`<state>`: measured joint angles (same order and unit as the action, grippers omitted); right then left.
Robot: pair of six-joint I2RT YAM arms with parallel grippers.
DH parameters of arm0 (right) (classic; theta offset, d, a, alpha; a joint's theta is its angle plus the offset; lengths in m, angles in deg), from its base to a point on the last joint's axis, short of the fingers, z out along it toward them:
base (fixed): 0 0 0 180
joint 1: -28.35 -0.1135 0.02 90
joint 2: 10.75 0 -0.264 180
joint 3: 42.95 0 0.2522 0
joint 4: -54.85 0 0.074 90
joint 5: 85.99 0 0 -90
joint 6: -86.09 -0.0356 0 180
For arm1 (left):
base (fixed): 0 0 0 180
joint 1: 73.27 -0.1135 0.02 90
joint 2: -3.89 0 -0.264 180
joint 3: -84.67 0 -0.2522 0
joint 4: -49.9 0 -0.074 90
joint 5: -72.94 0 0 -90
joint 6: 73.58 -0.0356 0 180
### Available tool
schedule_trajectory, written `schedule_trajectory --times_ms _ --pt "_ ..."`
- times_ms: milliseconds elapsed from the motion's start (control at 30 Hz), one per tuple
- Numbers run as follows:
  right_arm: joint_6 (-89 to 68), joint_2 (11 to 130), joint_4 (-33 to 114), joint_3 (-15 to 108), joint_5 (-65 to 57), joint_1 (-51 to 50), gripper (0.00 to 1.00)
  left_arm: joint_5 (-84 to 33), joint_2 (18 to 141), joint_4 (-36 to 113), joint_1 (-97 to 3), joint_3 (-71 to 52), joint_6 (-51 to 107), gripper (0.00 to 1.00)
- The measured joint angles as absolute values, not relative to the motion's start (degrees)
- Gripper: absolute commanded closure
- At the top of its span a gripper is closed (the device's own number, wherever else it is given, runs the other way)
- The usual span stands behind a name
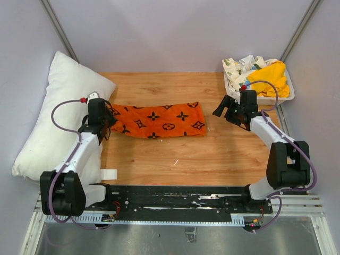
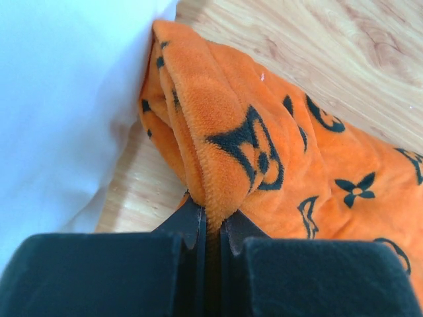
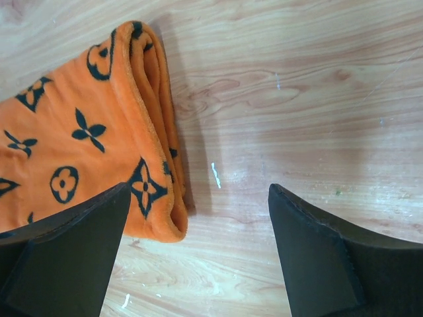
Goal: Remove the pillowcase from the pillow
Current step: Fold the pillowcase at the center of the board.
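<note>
The orange pillowcase (image 1: 159, 121) with black motifs lies flat and stretched out on the wooden table, off the pillow. The plump white pillow (image 1: 58, 117) rests at the left, against the wall. My left gripper (image 1: 110, 122) is shut on the pillowcase's left end, right beside the pillow. In the left wrist view a ridge of the pillowcase (image 2: 251, 152) is pinched in the left gripper (image 2: 211, 221), with the pillow (image 2: 59, 99) to the left. My right gripper (image 1: 226, 110) stands open above bare wood. In the right wrist view the right gripper (image 3: 198, 191) is just right of the pillowcase's folded end (image 3: 86, 139).
A white basket (image 1: 257, 100) at the back right holds a yellow cloth (image 1: 271, 77) and a floral-print cloth (image 1: 239, 66). A small white scrap (image 1: 109, 173) lies near the left arm's base. Grey walls close in the table on three sides.
</note>
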<state>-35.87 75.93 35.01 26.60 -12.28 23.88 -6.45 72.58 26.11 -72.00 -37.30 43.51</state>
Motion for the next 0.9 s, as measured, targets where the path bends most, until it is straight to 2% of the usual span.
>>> schedule_trajectory --times_ms 200,400,633,900 --pt "-35.2 75.9 33.2 26.6 -11.3 21.1 0.13 0.4 75.4 21.6 -67.4 -30.2 39.4 1.00" --pt "-34.7 75.9 31.9 27.3 -11.1 20.2 0.13 7.8 81.6 18.7 -56.5 -20.9 34.2 1.00" --pt "-33.6 75.9 30.9 27.5 -10.7 20.2 0.11 17.5 95.5 15.1 -42.0 -5.6 23.8 1.00" --pt "-33.4 75.9 30.0 27.5 -10.9 20.2 0.09 22.0 108.4 14.3 -27.5 5.2 10.6 1.00"
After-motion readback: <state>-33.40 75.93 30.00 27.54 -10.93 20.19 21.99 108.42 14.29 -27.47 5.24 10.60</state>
